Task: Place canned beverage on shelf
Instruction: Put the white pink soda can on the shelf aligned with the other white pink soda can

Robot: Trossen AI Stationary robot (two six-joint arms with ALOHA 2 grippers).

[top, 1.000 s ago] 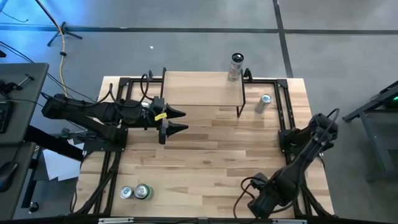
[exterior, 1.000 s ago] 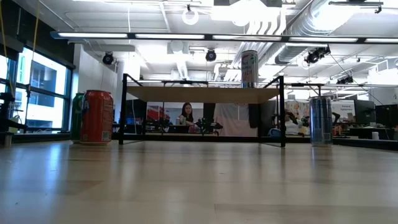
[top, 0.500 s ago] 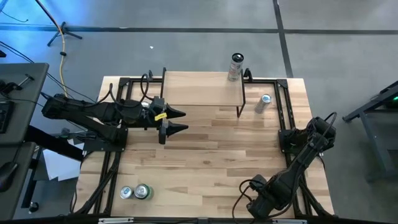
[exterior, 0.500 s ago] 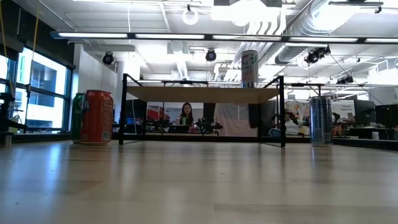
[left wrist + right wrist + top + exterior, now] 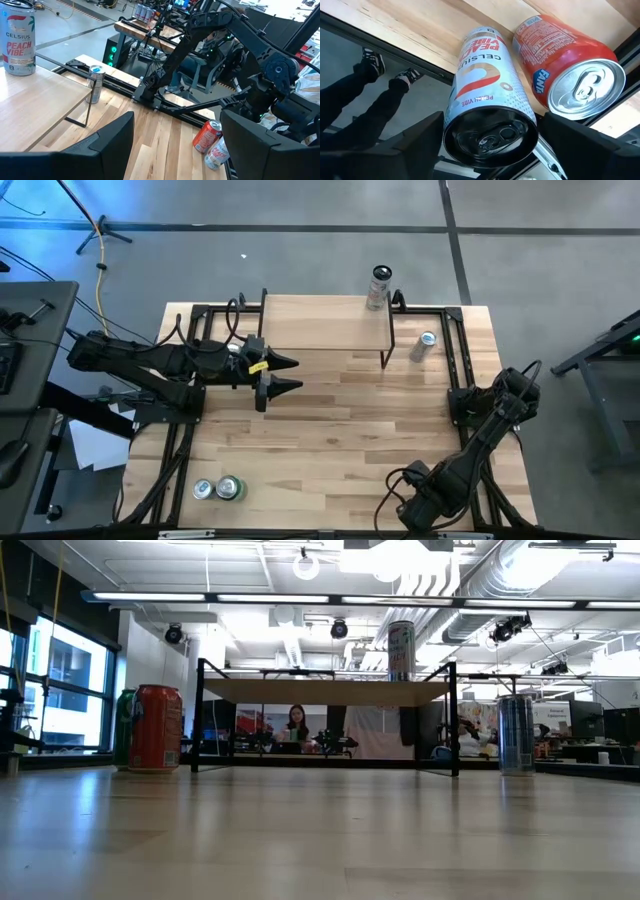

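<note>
1. The right gripper (image 5: 492,125) has its fingers wide astride the white "Peach Vibe" aluminium can (image 5: 485,75) at the table's near edge, well apart from the light-wood, black-legged shelf (image 5: 325,320).
2. Closing may snag the touching orange soda can (image 5: 560,55) and push either can off the edge.
3. The left gripper (image 5: 298,374), fingers apart and empty, waits beside the shelf.

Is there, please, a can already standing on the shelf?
Yes, a Celsius can stands upright at the shelf's far right corner.

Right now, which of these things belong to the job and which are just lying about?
Job: shelf; upright Celsius can between the right gripper's open jaws; standing Celsius can already on the shelf.
Lying about: Fanta can, red can, green can, blue can beside the shelf, waiting left gripper.
</note>
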